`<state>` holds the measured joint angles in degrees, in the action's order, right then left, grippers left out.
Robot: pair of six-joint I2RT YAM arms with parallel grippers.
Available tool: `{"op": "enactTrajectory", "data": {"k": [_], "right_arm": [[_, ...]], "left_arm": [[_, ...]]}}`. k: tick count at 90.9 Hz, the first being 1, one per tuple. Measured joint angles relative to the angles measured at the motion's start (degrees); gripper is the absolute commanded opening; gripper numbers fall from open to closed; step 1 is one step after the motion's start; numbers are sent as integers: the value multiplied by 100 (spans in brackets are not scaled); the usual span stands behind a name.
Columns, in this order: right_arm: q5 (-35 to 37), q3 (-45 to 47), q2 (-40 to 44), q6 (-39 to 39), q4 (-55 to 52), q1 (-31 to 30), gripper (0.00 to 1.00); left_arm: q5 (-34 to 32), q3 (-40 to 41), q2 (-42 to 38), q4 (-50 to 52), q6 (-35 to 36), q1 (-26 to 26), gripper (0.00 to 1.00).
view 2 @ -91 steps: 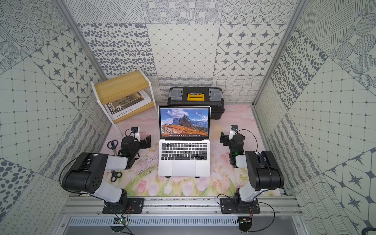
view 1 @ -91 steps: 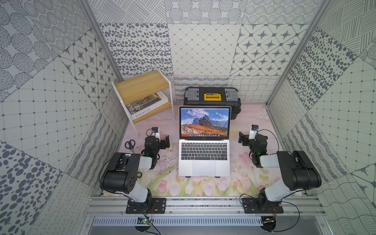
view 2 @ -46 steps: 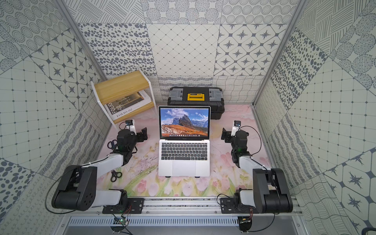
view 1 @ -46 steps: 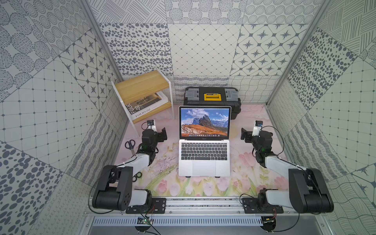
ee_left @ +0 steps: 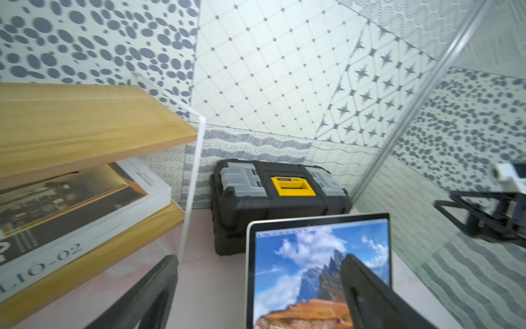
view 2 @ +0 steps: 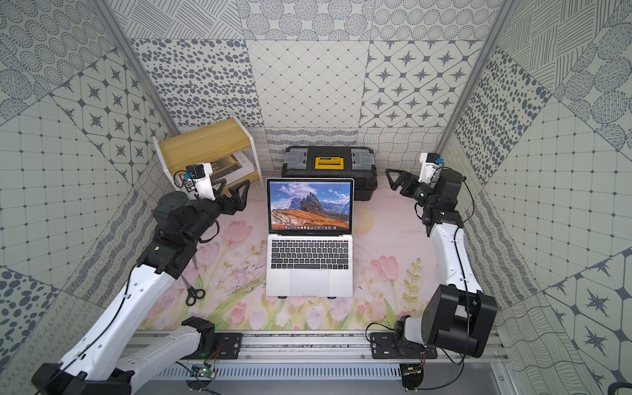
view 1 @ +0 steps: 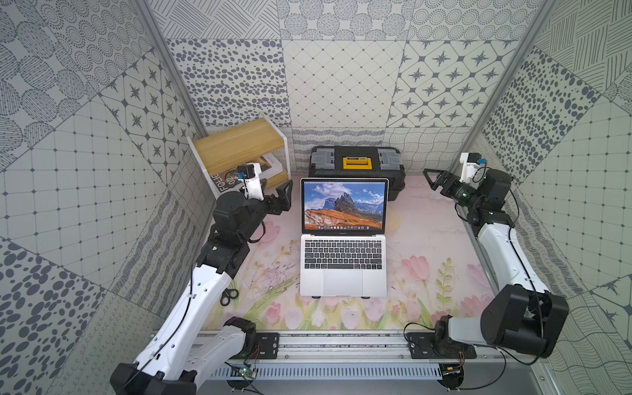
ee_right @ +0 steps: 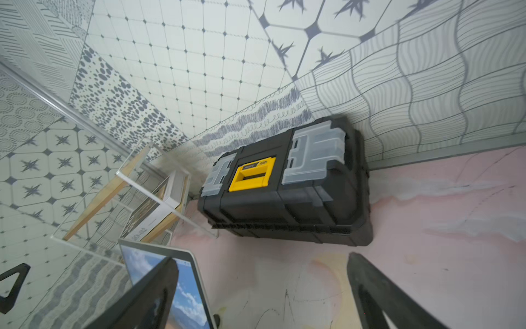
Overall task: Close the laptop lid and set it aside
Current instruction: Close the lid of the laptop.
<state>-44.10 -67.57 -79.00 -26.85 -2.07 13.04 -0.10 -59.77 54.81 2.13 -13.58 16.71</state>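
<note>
Since the laptop lid (view 1: pixel 344 205) stands upright, closing has not begun. The left gripper (view 2: pixel 233 187), jaws wide and empty, hovers just left of the laptop (view 1: pixel 343 263), which lies open on the floral mat (view 1: pixel 427 222). The right gripper (view 2: pixel 398 179), equally wide, hangs well to its right. Next, I judge, a finger must reach behind the lid's top edge and push it forward. Left of the laptop lie scissors (view 1: pixel 228 297) and a wooden shelf (view 1: pixel 239 147); the black-and-yellow toolbox (view 1: pixel 357 164) close behind crowds that reach.

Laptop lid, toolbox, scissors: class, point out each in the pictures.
laptop lid (view 1: pixel 344 205), in a top view, lit screen.
toolbox (view 1: pixel 356 162), in a top view, yellow handle.
scissors (view 2: pixel 194 294), in a top view, handle loops.
</note>
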Motion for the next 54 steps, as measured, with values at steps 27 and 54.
{"op": "enactTrajectory", "data": {"k": [27,54], "right_arm": [[-400,-1132,-605,476,-743,-496,97],[570,-3163,-1309,2175,-2830,-1517,97]], "left_arm": [[-144,914,-887,721,140,1821,87],[-645,1720,-743,772,-24,3106,82]]}}
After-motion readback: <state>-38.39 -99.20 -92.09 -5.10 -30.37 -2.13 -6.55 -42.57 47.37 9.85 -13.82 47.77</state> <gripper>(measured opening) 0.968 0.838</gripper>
